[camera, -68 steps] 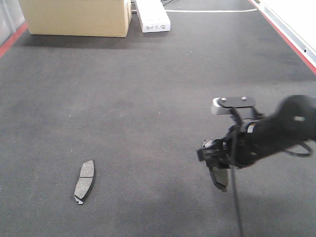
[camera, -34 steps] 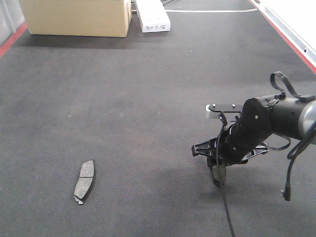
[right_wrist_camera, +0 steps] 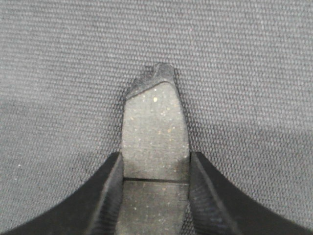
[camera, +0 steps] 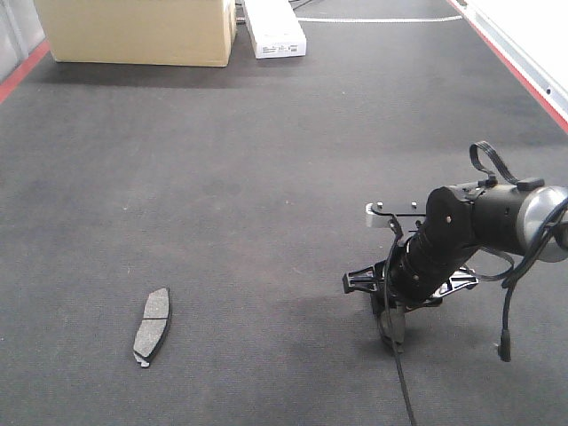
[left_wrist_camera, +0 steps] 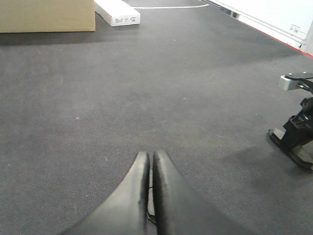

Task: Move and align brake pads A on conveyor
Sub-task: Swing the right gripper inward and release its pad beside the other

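One brake pad [camera: 153, 327] lies flat on the dark conveyor [camera: 266, 177] at the lower left, long axis running roughly front to back. My right gripper [camera: 393, 330] points down at the lower right, shut on a second brake pad [right_wrist_camera: 154, 132]. That pad's cross groove sits between the fingers [right_wrist_camera: 111, 196], and its tip reaches down to or just above the belt [right_wrist_camera: 49, 73]. My left gripper [left_wrist_camera: 149, 154] hovers over bare belt [left_wrist_camera: 146, 73], shut with nothing in it. The right arm [left_wrist_camera: 298, 142] shows at the right edge of the left wrist view.
A cardboard box [camera: 138, 31] and a white carton [camera: 275, 27] stand at the belt's far end. Red strips [camera: 22, 71] run along both belt edges, and a white surface [camera: 532, 35] lies beyond the right one. A cable [camera: 404, 390] hangs below the right gripper.
The right arm has swung and come lower, bringing its held pad down towards the belt. The pad at the lower left has not moved.
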`<state>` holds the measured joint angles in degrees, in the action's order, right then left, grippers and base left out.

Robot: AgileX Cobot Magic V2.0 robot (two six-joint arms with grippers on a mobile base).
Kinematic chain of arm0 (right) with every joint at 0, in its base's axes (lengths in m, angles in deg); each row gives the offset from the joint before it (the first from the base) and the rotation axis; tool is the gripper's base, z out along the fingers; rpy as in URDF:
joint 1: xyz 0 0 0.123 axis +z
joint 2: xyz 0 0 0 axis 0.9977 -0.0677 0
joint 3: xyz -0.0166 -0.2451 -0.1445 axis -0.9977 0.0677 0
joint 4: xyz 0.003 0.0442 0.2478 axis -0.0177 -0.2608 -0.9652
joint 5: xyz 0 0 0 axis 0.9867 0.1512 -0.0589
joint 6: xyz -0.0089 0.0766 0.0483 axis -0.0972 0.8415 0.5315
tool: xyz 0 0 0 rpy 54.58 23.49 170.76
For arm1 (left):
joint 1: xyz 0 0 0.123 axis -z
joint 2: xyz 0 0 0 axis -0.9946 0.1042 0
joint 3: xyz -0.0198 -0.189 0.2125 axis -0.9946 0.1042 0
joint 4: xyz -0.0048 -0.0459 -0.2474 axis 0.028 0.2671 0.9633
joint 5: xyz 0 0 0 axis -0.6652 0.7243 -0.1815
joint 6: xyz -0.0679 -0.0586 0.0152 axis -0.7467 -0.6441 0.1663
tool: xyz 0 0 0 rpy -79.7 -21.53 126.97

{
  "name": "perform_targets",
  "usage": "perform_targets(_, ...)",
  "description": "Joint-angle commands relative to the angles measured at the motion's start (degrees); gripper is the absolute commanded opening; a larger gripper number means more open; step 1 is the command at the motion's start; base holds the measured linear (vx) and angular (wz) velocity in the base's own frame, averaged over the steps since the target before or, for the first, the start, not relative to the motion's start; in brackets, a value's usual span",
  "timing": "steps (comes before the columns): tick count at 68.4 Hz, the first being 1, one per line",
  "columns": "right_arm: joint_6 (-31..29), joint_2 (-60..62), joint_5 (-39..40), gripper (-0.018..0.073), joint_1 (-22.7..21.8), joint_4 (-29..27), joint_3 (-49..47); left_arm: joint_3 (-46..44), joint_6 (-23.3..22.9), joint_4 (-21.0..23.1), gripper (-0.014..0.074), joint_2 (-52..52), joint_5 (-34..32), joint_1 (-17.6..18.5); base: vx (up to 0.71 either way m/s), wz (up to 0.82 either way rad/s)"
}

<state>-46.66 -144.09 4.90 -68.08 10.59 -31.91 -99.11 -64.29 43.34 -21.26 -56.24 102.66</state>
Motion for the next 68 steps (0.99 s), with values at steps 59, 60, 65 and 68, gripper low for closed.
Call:
perform_targets(59,-2.58,32.59,4.71,0.0084,-0.24,3.59,15.38,-1.21,-0.41,0.11,-0.0007,0.63,-4.02,-0.28,0.00,0.00)
perform_targets(60,-2.63,33.58,4.93,0.0063,-0.24,3.59,15.89,-1.21,-0.41,0.11,-0.0007,0.63,-4.02,-0.28,0.00,0.00)
perform_targets(65,-3.38,38.95,5.45,-0.0016,-0.24,3.59,18.57,-1.21,-0.41,0.11,-0.0007,0.63,-4.02,-0.28,0.00,0.00)
perform_targets(68,-3.69,41.82,5.58,-0.0013,-0.24,3.59,19.85,-1.21,-0.41,0.11,-0.0007,0.63,-4.02,-0.28,0.00,0.00)
